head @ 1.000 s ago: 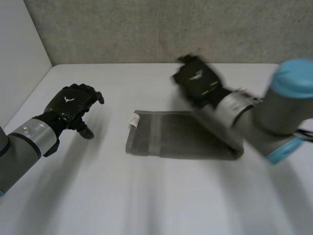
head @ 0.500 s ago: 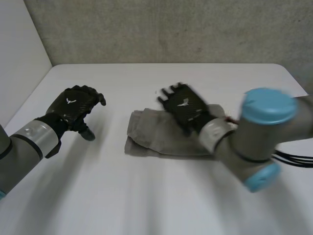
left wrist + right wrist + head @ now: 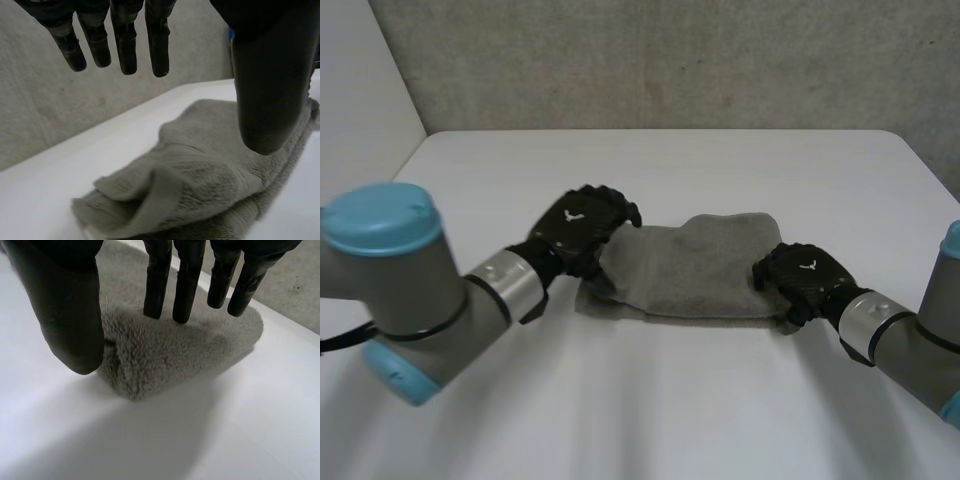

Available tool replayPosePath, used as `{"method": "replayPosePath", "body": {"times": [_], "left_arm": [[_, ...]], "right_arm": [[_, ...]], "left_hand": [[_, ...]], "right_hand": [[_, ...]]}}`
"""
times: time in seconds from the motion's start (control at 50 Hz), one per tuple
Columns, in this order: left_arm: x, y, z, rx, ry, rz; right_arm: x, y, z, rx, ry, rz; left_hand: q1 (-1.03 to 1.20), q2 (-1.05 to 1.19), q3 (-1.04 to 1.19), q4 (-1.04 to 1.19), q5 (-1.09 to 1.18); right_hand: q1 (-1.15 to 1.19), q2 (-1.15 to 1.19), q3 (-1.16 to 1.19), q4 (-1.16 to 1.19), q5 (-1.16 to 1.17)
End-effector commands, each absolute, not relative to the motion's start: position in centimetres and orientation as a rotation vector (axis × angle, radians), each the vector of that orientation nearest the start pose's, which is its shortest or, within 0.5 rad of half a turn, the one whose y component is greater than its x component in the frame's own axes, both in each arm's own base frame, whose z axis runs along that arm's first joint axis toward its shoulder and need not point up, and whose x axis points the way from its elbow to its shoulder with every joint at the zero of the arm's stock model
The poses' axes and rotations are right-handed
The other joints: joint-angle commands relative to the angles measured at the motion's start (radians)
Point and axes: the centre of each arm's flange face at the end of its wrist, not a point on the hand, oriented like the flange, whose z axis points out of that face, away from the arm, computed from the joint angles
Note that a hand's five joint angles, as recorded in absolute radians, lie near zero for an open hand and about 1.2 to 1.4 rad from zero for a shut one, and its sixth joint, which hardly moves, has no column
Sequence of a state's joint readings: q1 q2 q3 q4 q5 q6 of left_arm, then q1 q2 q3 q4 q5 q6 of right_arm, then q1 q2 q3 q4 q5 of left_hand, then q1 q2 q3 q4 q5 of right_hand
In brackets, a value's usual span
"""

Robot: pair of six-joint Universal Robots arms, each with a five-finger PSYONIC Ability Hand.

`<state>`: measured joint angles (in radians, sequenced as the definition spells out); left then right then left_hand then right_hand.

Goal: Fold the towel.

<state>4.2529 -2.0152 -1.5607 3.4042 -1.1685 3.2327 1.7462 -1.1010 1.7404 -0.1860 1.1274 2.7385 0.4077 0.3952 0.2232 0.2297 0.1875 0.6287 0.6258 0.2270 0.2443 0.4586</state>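
White table [image 3: 720, 160] fills the head view, with a rough grey wall [image 3: 670, 60] behind it and a plain pale wall at the left side. A grey towel [image 3: 700, 270] lies near the middle of the table, folded over on itself into a thick, somewhat rumpled oblong. The left hand [image 3: 582, 225] sits at the towel's left end, over the edge there, its arm reaching in from the near left. The right hand [image 3: 807, 278] is at the towel's right end, by the near corner, well apart from the left hand, with the whole length of the towel between them. From the left wrist, the fingers [image 3: 123, 40] hang straight and a little spread, with the thumb [image 3: 270, 90] set wide from them; nothing is held, and the towel's loose, puffed-up folds lie below the palm on the white surface. From the right wrist, the fingers [image 3: 185, 285] are likewise straight and close side by side above the towel's rounded corner, the thumb [image 3: 70, 315] stands off to one side just beside the cloth's edge, and no cloth is pinched between them; whether the fingertips touch the pile I cannot tell.
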Motion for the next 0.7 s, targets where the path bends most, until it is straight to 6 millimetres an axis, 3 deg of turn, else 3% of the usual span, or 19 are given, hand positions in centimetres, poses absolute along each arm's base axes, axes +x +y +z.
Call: {"method": "replayPosePath", "body": {"times": [0.02,0.06,0.1,0.3,0.42,0.46,0.48,0.5,0.54,0.56,0.6,0.62,0.66,0.68,0.7], "left_arm": [[-33.2,-26.5,14.8,-0.884,-1.929,1.563],[-33.3,-26.8,13.6,-0.877,-1.972,1.555],[-33.3,-26.8,13.1,-0.875,-1.987,1.547],[-32.3,-25.5,12.0,-0.88,-2.047,1.48],[-30.6,-25.2,15.7,-0.833,-2.014,1.565],[-29.8,-25.3,16.4,-0.815,-2.017,1.588],[-29.2,-25.2,17.3,-0.801,-2.012,1.613],[-29.2,-25.2,17.3,-0.801,-2.011,1.614],[-28.2,-24.8,19.0,-0.778,-1.992,1.668],[-28.2,-24.8,19.0,-0.778,-1.992,1.669],[-26.4,-25.3,20.4,-0.727,-2.003,1.734],[-26.4,-25.3,20.4,-0.727,-2.003,1.735],[-25.2,-25.7,21.1,-0.694,-2.012,1.773],[-24.1,-26.2,21.6,-0.658,-2.024,1.809],[-23.0,-26.7,22.1,-0.624,-2.035,1.843]], "right_arm": [[22.3,-28.7,11.3,-1.121,2.226,-1.57],[21.9,-28.8,11.4,-1.148,2.239,-1.583],[21.6,-28.9,11.8,-1.149,2.237,-1.601],[20.4,-29.6,16.6,-1.126,2.161,-1.805],[21.2,-30.3,18.9,-1.173,2.068,-1.919],[22.1,-30.2,19.4,-1.217,2.025,-1.934],[23.7,-29.7,20.0,-1.282,1.95,-1.955],[23.7,-29.6,20.0,-1.283,1.949,-1.955],[27.0,-27.9,20.6,-1.432,1.789,-1.978],[27.1,-27.9,20.6,-1.433,1.788,-1.978],[30.1,-26.3,20.1,-1.584,1.658,-1.978],[30.1,-26.2,20.1,-1.585,1.657,-1.978],[33.4,-23.9,19.2,-1.733,1.502,-1.953],[33.4,-23.9,19.2,-1.733,1.501,-1.953],[34.8,-22.7,18.4,-1.797,1.426,-1.931]], "left_hand": [[-0.03,-0.017,-0.049,-0.055,0.016],[-0.027,-0.014,-0.049,-0.055,0.019],[-0.027,-0.014,-0.049,-0.055,0.019],[-0.027,-0.014,-0.049,-0.055,0.019],[-0.027,-0.014,-0.049,-0.055,0.019],[-0.03,-0.017,-0.049,-0.055,0.016],[-0.033,-0.02,-0.049,-0.055,0.013],[-0.033,-0.02,-0.049,-0.055,0.013],[-0.039,-0.026,-0.049,-0.055,0.007],[-0.039,-0.026,-0.049,-0.055,0.007],[-0.044,-0.032,-0.049,-0.055,0.001],[-0.044,-0.032,-0.049,-0.055,0.001],[-0.042,-0.029,-0.049,-0.055,0.004],[-0.042,-0.029,-0.049,-0.055,0.004],[-0.042,-0.029,-0.049,-0.055,0.004]], "right_hand": [[0.308,0.311,-0.052,-0.07,0.303],[0.679,0.682,-0.052,-0.07,0.674],[0.767,0.77,-0.052,-0.07,0.762],[0.768,0.77,-0.052,-0.07,0.763],[0.768,0.77,-0.052,-0.07,0.763],[0.768,0.77,-0.052,-0.07,0.763],[0.768,0.77,-0.052,-0.07,0.763],[0.768,0.77,-0.052,-0.07,0.763],[0.768,0.77,-0.052,-0.07,0.763],[0.768,0.77,-0.052,-0.07,0.763],[0.768,0.77,-0.052,-0.07,0.763],[0.768,0.77,-0.052,-0.07,0.763],[0.768,0.77,-0.052,-0.07,0.763],[0.768,0.77,-0.052,-0.07,0.763],[0.768,0.77,-0.052,-0.07,0.763]]}}
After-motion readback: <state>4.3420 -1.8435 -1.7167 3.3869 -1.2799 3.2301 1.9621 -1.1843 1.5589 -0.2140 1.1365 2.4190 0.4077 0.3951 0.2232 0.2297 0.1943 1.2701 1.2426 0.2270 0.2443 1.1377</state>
